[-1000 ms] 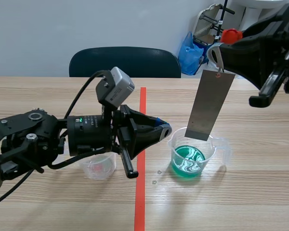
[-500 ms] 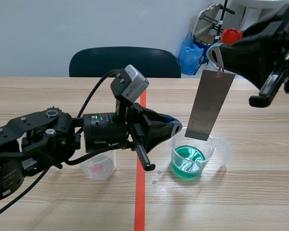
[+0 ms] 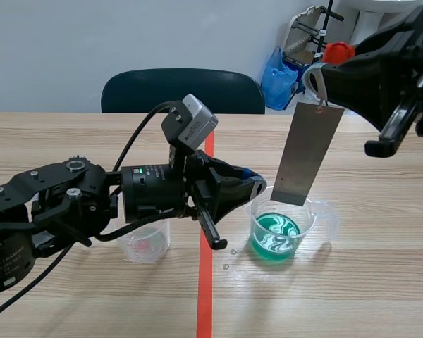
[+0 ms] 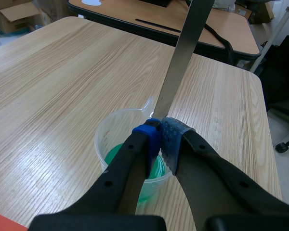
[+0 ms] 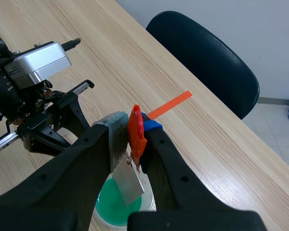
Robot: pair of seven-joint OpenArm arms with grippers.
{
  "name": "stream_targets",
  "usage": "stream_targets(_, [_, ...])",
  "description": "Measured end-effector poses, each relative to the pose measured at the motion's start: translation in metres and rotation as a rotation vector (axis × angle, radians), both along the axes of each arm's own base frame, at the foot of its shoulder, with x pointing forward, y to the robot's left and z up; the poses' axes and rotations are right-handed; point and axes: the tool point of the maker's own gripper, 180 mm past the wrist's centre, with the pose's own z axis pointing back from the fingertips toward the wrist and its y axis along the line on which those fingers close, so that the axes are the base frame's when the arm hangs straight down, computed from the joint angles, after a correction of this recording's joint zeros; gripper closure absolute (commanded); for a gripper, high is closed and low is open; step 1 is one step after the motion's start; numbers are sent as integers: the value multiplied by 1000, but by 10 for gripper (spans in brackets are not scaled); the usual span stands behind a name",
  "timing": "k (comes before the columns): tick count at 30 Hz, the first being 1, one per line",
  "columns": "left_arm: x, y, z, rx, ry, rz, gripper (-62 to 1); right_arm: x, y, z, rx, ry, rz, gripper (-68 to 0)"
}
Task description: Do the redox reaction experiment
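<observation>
The metal strip (image 3: 307, 151) hangs upright below the right tool (image 3: 316, 76), which is raised high over the counter (image 3: 366, 289) and clamped on the red clip (image 3: 337, 51) that holds the strip's top end. The strip's lower edge sits at the mouth of the clear beaker (image 3: 312, 220), directly under that tool and above the swirled green liquid (image 3: 275, 234). I cannot tell whether the strip touches the liquid.

The left tool (image 3: 245, 186) lies low and roughly level. Its fingers are pressed together with nothing seen between them, and its tip is at the beaker's near rim, just beside the strip's lower end. A small cup (image 3: 144, 243) with a reddish trace stands under the left tool's wrist. A dark chair (image 3: 183, 90) stands beyond the counter.
</observation>
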Motion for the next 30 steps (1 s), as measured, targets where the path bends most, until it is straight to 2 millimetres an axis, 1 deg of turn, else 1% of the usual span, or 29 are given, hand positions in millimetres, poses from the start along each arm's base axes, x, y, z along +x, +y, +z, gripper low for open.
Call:
stream_targets(3, [0, 1, 0, 2, -1, 1, -27, 0, 0, 0, 0, 0, 0, -20])
stream_targets(5, [1, 6, 0, -2, -5, 8, -27, 0, 0, 0, 0, 0, 0, -20])
stream_targets(7, [1, 18, -4, 9, -5, 21, -27, 0, 0, 0, 0, 0, 0, -20])
stream_targets(8, [1, 27, -7, 14, 0, 35, -27, 0, 0, 0, 0, 0, 0, -20])
stream_targets(10, [2, 51, -10, 12, 21, 85, -27, 0, 0, 0, 0, 0, 0, -20])
stream_targets(12, [1, 80, -8, 31, 16, 131, -27, 0, 0, 0, 0, 0, 0, -20])
stream_targets(18, [-3, 166, 13, 74, -58, 279, -27, 0, 0, 0, 0, 0, 0, -20])
stream_targets(20, [-9, 197, 12, 100, -57, 339, -27, 0, 0, 0, 0, 0, 0, -20])
stream_targets(23, [-27, 241, 5, 143, -31, 424, -27, 0, 0, 0, 0, 0, 0, -20])
stream_targets(25, [-45, 265, 3, 157, -19, 472, -27, 0, 0, 0, 0, 0, 0, -20])
stream_targets(27, [-67, 282, -2, 188, -16, 492, -27, 0, 0, 0, 0, 0, 0, -20])
stream_targets(30, [-106, 302, -10, 226, 21, 529, -27, 0, 0, 0, 0, 0, 0, -20])
